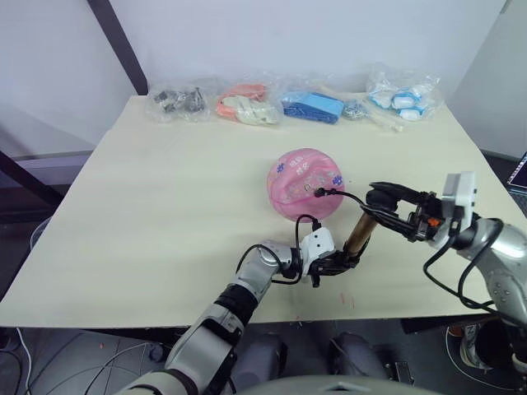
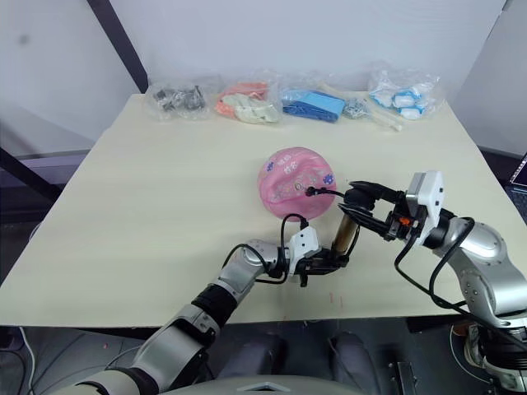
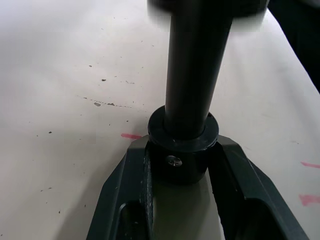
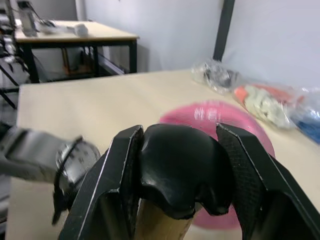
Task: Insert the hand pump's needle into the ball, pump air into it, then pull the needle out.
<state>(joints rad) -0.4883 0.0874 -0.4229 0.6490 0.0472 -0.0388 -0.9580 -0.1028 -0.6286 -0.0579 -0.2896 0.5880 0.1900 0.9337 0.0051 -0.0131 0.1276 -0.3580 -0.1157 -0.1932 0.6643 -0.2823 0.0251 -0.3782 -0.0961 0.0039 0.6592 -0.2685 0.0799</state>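
Head views, ball: the ball (image 1: 304, 183) sits near the middle of the table (image 1: 148, 206), with the hand pump (image 1: 360, 233) leaning at its 4 o'clock.
Head views, hose: a thin black hose (image 1: 350, 196) runs from the pump's lower end to the ball's near side; the needle itself is too small to make out, so I can't say how deep it sits.
Head views, grips: left gripper (image 1: 335, 262) is clamped on the pump's lower end, right gripper (image 2: 356, 202) on its black handle.
Head views, background: bagged items (image 1: 244, 104) lie along the far edge at 12 o'clock.
Left wrist view: fingers (image 3: 131, 190) pinch the black end cap (image 3: 181, 160) tight; the barrel's upper part blurs out.
Right wrist view: both fingers (image 4: 116, 180) are closed around the rounded handle (image 4: 180, 172); the ball is half hidden behind.
Handling, my guess: metal barrel stiff and smooth, best held at the caps; ball light, prone to roll; needle fragile sideways.
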